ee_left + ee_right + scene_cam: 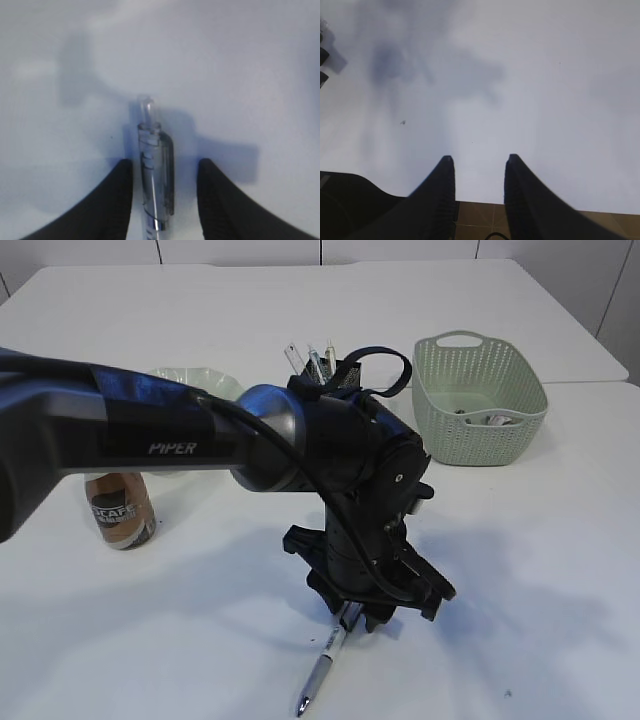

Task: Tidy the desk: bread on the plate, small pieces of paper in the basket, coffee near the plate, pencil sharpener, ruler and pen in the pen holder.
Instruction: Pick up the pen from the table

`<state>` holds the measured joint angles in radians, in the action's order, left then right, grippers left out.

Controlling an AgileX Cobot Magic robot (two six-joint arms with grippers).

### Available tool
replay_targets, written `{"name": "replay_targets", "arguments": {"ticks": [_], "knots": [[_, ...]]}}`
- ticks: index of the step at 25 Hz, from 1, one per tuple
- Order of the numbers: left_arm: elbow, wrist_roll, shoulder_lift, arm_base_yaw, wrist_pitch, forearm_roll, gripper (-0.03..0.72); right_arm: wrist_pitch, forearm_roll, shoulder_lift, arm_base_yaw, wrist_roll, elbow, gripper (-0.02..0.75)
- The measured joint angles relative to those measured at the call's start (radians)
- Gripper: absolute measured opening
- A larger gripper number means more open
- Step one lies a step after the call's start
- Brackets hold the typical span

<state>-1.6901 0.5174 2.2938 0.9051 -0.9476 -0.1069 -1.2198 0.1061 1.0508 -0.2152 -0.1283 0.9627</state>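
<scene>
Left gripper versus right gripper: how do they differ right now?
The left gripper is down at the desk with a pen between its fingers, not yet clamped; the right gripper has nothing between its fingers. The left shows in the exterior view; the right does not. Both stand partly open.

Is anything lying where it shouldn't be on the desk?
Yes: one pen lies flat on the desk, far from the pen holder, which already holds other things. The left tool straddles it with a gap on each side.
</scene>
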Motion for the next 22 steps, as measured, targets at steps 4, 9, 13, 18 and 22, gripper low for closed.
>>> {"name": "replay_targets", "arguments": {"ticks": [4,9,13,18,22], "knots": [[0.0,0.0,0.0,0.0,0.003,-0.002,0.299,0.0,0.0,0.0,0.0,0.0,0.0,0.281],[0.0,0.0,0.0,0.0,0.006,-0.003,0.29,0.0,0.0,0.0,0.0,0.0,0.0,0.281],[0.0,0.0,0.0,0.0,0.009,-0.005,0.255,0.0,-0.002,0.0,0.0,0.0,0.0,0.281],[-0.006,0.0,0.008,-0.001,0.005,-0.007,0.236,0.0,-0.004,0.0,0.0,0.0,0.0,0.281],[-0.013,0.0,0.014,-0.001,-0.004,-0.007,0.234,0.0,-0.004,0.0,0.0,0.0,0.0,0.28]]}}
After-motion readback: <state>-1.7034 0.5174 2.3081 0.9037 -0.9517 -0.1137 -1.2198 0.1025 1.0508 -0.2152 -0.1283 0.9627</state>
